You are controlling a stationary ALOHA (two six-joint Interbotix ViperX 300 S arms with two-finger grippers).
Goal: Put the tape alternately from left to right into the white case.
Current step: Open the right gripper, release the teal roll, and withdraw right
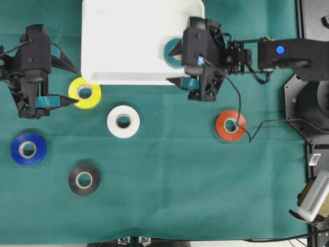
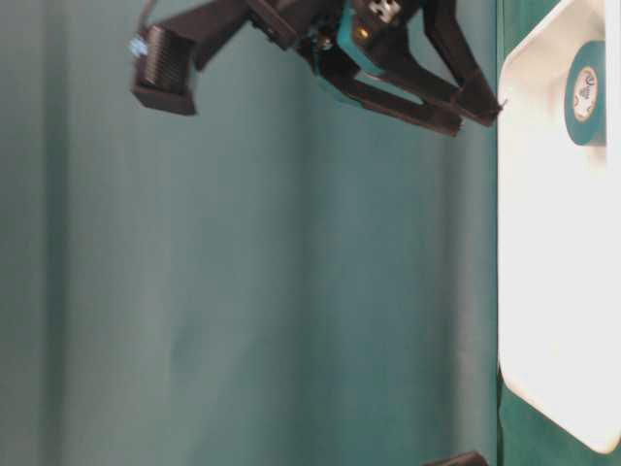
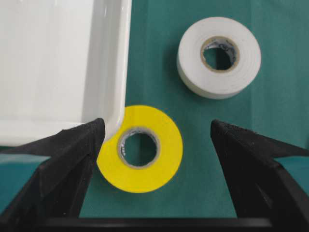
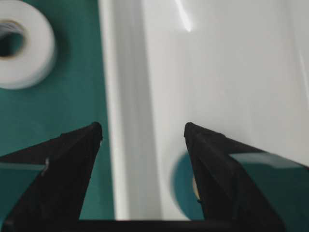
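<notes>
Green cloth [image 1: 180, 195] covers the whole table, slightly wrinkled, matte. The white case [image 1: 128, 31] sits at the top centre of the overhead view, glossy, long side running left-right. One teal tape roll [image 1: 172, 53] lies flat inside it, at the right end near the lower rim (partly hidden under the right arm in overhead; table-level view shows it in the tray too).

Right gripper [image 1: 175, 64] hangs over the tray's lower right corner, fingers spread, nothing between them; one finger sits over the tray floor, the other over the rim/cloth edge. Right wrist view is motion-blurred, with the teal roll showing just beside one finger.

Left gripper [image 1: 74, 85] is at the left of the table, fingers spread wide, holding nothing. The yellow tape roll [image 1: 85, 92] lies flat on the cloth between its fingertips, just beside the tray's lower left corner (touching or not, can't tell).

Loose rolls on the cloth, all lying flat: white roll [image 1: 123, 121] centre, orange-red roll [image 1: 231, 125] right of it with a black cable [image 1: 244, 110] running across, blue roll [image 1: 28, 149] far left, black roll [image 1: 84, 179] below centre-left.

Right edge of overhead: the black arm base [image 1: 308, 103] off the cloth and a small grey-white vented box [image 1: 314, 198]. Table-level view has a plain teal backdrop [image 2: 243, 291].
</notes>
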